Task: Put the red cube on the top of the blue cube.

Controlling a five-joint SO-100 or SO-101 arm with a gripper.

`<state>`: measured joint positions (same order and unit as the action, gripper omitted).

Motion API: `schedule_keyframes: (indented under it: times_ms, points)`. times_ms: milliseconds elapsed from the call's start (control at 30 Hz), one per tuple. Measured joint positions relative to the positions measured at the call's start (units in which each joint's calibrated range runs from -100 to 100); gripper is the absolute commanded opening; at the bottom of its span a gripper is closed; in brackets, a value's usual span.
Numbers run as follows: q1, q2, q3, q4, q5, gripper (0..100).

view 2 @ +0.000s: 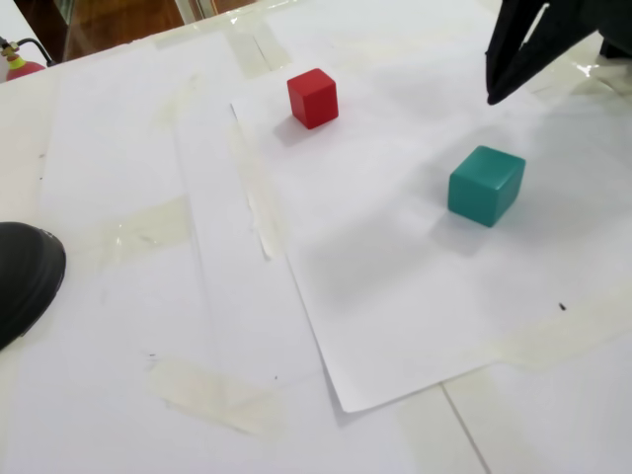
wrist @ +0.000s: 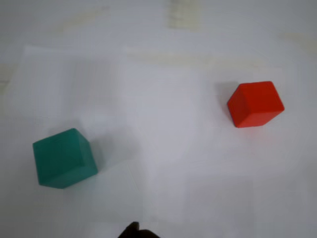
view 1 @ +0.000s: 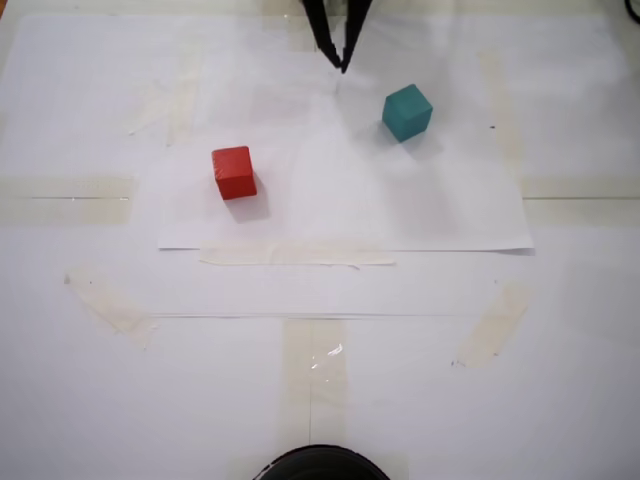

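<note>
The table is covered with white paper held down by strips of translucent tape. A separate white sheet lies on top of this covering, and both cubes rest on it. No container is present in any view.

In a fixed view, a dark rounded object sits at the left edge of the table; what it is cannot be determined. Part of a small red object shows at the upper left corner of the same view, off the table.

The gripper enters a fixed view from the top edge as a dark tapering shape. Its fingers converge to a single point, so the jaws appear narrow, nearly closed, with nothing between them. The tip hangs above the sheet, between the two cubes in that view and nearer the blue cube. In the wrist view only a dark tip shows at the bottom edge.

The blue cube is a solid teal block with plain matte faces. It stands flat on the sheet, turned so that one vertical edge faces the camera. It is free of the gripper.

The red cube is a bright red block, similar in size, with plain matte faces. It stands flat on the sheet, well apart from the blue cube, to its left in this fixed view and to its right in the wrist view.
</note>
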<state>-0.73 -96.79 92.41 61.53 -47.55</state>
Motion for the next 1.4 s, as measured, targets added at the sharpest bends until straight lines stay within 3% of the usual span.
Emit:
schedule_keyframes:
  times_ms: [233, 767, 1133, 1400]
  points:
    - [2.92, 10.93, -16.54, 5.86, 1.95, 0]
    - [10.96, 71.15, -70.40, 10.74, 14.02, 0]
    - [13.67, 86.07, -78.17, 9.11, 16.36, 1]
    - [12.43, 88.50, -78.26, 8.13, 14.90, 13]
